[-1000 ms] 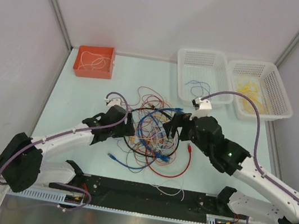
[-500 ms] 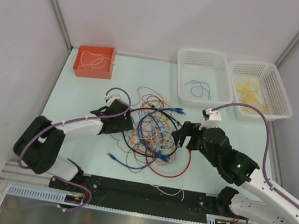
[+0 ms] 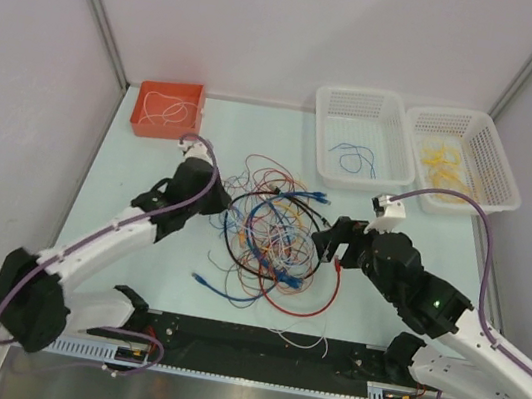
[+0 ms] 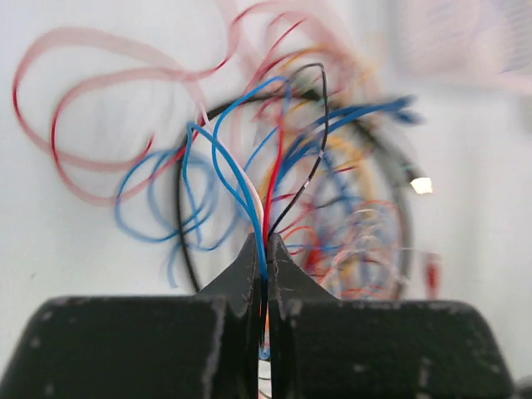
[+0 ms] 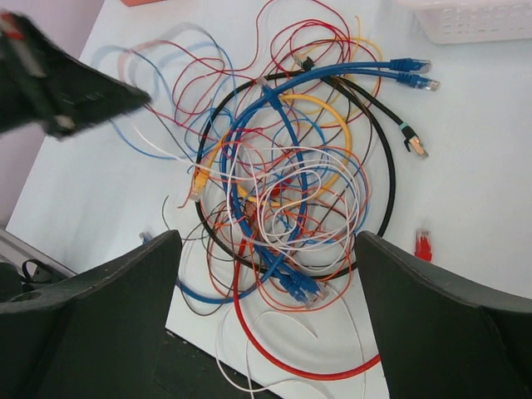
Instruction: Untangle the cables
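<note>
Pale table (image 3: 125,192) bears cables (image 3: 275,236); left hand (image 4: 262,243) clamps maybe four (only its wrist view shows that), right hand (image 5: 266,245) spread.

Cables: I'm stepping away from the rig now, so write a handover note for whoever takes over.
Left gripper: shut on a few thin strands, blue, red and black, at the tangle left edge.
Right gripper: open, above the tangle's right side, holding nothing.
Done: a white cable in the red tray, a blue cable in the left basket, yellow cables in the right basket.
Left: the main tangle on the table needs separating.
</note>
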Action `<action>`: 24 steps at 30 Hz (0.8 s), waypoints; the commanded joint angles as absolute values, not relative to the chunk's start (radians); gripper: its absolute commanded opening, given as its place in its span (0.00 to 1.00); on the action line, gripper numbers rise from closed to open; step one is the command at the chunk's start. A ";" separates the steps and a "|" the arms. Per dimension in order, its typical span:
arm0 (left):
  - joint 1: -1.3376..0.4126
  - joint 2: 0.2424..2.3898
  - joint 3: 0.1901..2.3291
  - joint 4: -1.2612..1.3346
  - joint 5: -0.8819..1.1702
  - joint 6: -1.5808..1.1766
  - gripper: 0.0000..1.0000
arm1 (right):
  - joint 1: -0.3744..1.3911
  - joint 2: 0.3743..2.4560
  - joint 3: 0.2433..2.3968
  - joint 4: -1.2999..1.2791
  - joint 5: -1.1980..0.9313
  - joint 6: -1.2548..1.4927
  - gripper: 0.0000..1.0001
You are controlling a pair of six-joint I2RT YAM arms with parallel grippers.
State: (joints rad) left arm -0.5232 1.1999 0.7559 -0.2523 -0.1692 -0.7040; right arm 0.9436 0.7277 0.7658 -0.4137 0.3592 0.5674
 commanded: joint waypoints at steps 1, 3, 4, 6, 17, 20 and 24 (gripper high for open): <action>-0.518 0.990 0.871 -0.224 -0.074 -0.580 0.00 | 0.954 0.704 0.769 -0.374 0.361 0.580 0.90; -0.518 0.918 0.925 -0.235 -0.008 -0.549 0.00 | 0.957 0.684 0.769 -0.354 0.356 0.575 0.91; -0.518 0.901 0.945 -0.245 0.024 -0.522 0.00 | 0.957 0.678 0.770 -0.327 0.342 0.569 0.91; -0.518 0.873 1.004 -0.280 0.081 -0.497 0.00 | 0.957 0.660 0.770 -0.292 0.324 0.552 0.90; -0.518 0.821 1.035 -0.264 0.328 -0.442 0.00 | 0.957 0.787 0.853 -0.042 0.175 0.454 0.89; -0.517 0.816 1.025 -0.250 0.376 -0.446 0.00 | 0.957 0.839 0.862 0.027 0.161 0.430 0.90; -0.518 0.811 1.017 -0.233 0.400 -0.456 0.00 | 0.953 0.916 0.888 0.067 0.143 0.417 0.90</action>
State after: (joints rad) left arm -0.5232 0.8352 1.0225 -0.2947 0.3218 -0.4648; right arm 0.9527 0.8669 0.8272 -0.0536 0.1738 0.4622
